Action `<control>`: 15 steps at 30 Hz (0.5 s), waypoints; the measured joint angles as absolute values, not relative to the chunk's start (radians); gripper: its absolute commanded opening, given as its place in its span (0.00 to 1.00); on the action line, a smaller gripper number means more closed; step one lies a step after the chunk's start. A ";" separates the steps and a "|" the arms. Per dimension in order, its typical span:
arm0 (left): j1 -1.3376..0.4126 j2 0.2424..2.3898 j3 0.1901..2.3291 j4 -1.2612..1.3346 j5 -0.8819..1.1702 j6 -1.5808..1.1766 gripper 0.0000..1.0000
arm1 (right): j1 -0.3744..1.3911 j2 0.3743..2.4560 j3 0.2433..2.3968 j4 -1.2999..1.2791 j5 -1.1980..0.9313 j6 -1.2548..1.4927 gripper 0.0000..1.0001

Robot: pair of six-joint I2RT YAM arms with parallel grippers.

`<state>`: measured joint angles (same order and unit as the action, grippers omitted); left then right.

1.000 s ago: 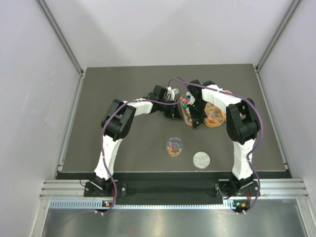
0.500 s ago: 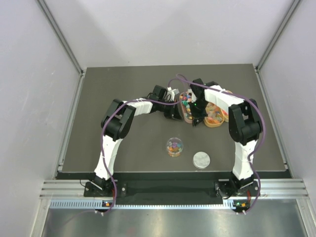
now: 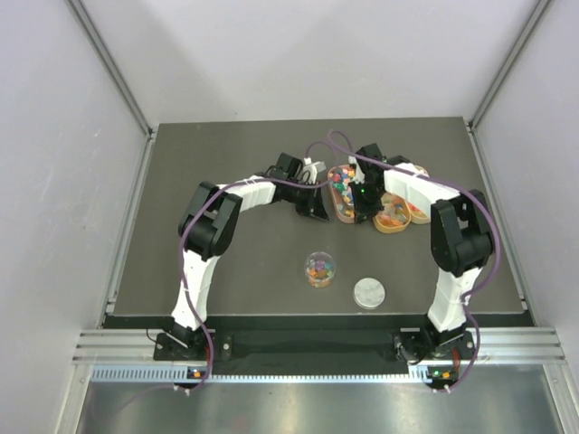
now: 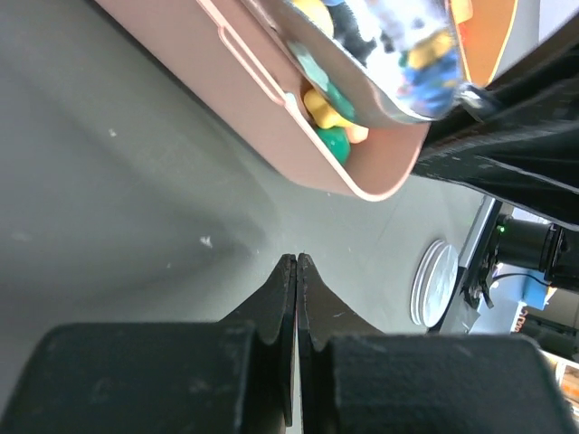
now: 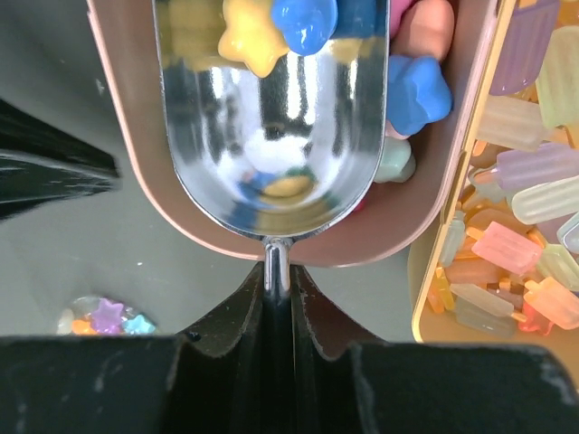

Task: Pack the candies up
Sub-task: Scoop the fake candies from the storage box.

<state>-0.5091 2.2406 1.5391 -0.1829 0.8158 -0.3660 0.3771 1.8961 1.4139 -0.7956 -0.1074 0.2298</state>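
The candies are coloured star-shaped sweets (image 5: 418, 90) in a pink oval tray (image 5: 136, 181) and pale lolly-shaped gummies (image 5: 534, 181) in an orange tray (image 5: 425, 298). My right gripper (image 5: 278, 271) is shut on the handle of a shiny metal scoop (image 5: 271, 136). The scoop's bowl lies in the pink tray, with a blue and a yellow star (image 5: 249, 41) at its far end. My left gripper (image 4: 297, 258) is shut and empty, just beside the pink tray's wall (image 4: 271, 117). In the top view both grippers, left (image 3: 317, 210) and right (image 3: 362, 203), meet at the trays (image 3: 344, 215).
A small clear jar (image 3: 319, 268) with some coloured sweets stands nearer the arms' bases. Its silver lid (image 3: 368, 291) lies to its right, also seen in the left wrist view (image 4: 439, 280). Orange trays (image 3: 395, 225) sit right of the pink one.
My right gripper has moved the scoop away from the arms' bases, further into the pink tray. My left gripper has shifted slightly to the left, away from the tray.
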 measured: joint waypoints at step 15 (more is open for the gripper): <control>-0.466 2.200 1.558 -0.360 0.785 -0.224 0.00 | 0.377 1.775 1.145 -0.478 -0.075 0.205 0.00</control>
<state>-0.4664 2.2002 1.5578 -0.3603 0.7845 -0.2245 0.3767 1.7748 1.1454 -0.4782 -0.0750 0.2047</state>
